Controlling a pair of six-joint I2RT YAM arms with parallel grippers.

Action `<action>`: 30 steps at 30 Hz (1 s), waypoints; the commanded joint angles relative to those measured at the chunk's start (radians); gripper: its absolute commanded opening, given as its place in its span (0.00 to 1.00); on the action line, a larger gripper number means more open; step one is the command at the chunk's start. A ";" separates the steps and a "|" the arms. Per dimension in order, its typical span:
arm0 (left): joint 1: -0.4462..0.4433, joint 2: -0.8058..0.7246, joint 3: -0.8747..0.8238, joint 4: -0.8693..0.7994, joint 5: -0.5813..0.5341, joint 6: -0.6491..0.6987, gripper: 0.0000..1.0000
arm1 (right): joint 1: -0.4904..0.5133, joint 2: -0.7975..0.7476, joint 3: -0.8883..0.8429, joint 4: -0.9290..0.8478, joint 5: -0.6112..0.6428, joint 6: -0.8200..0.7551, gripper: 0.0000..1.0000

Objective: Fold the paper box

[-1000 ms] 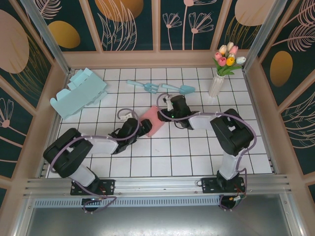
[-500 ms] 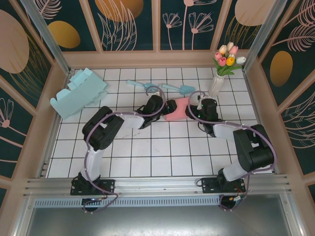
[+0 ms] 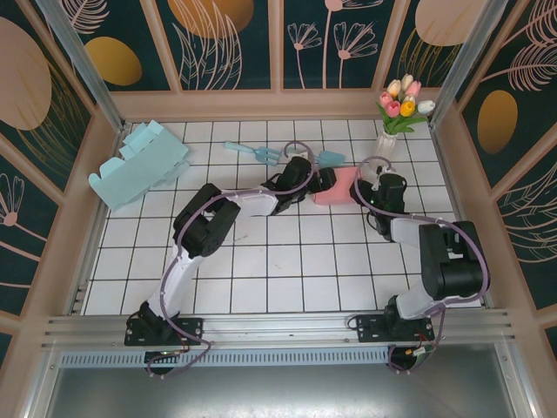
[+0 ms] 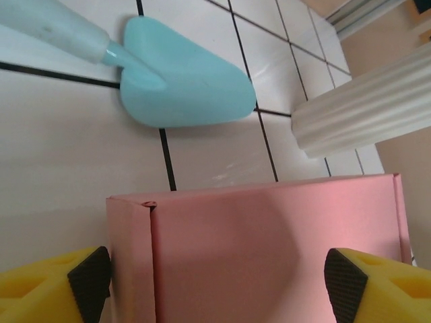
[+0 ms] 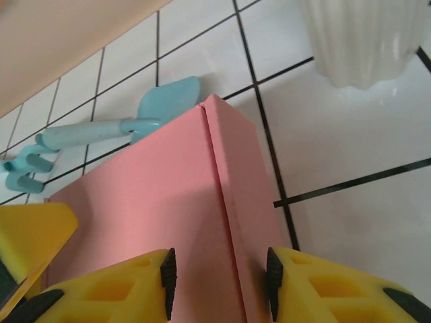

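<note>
The pink paper box [image 3: 335, 187] lies closed on the tiled table near the back, just left of the vase. My left gripper [image 3: 323, 181] meets its left side and my right gripper [image 3: 365, 186] its right side, so the box sits between them. In the left wrist view the box [image 4: 269, 256] is wider than the gap of my open left gripper [image 4: 215, 282]. Seen from the right wrist, the box's folded edge [image 5: 222, 202] runs between the partly open fingers of my right gripper [image 5: 219, 282], with pink showing outside the left pad only.
A white ribbed vase [image 3: 383, 150] of tulips stands right behind the box. A teal toy spade [image 3: 329, 158] and rake [image 3: 257, 153] lie just beyond it. A light blue folded cardboard piece [image 3: 139, 164] rests at the back left. Wooden walls ring the table.
The box has slid from the table's middle to the right and back, close to the vase. Both grippers moved with it, one on each side.
</note>
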 commanded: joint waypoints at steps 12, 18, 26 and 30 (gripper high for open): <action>-0.015 -0.107 -0.022 -0.224 -0.193 0.071 0.89 | 0.008 -0.143 -0.002 -0.052 0.121 0.011 0.49; -0.002 -0.372 -0.285 -0.178 -0.334 0.125 0.90 | 0.201 -0.382 -0.058 -0.129 0.258 -0.057 0.51; 0.259 -0.605 -0.600 -0.208 -0.479 0.202 0.91 | 0.538 -0.481 -0.159 0.011 0.267 -0.148 0.55; 0.340 -0.568 -0.588 -0.272 -0.687 0.328 0.93 | 0.626 -0.427 -0.150 0.056 0.224 -0.190 0.56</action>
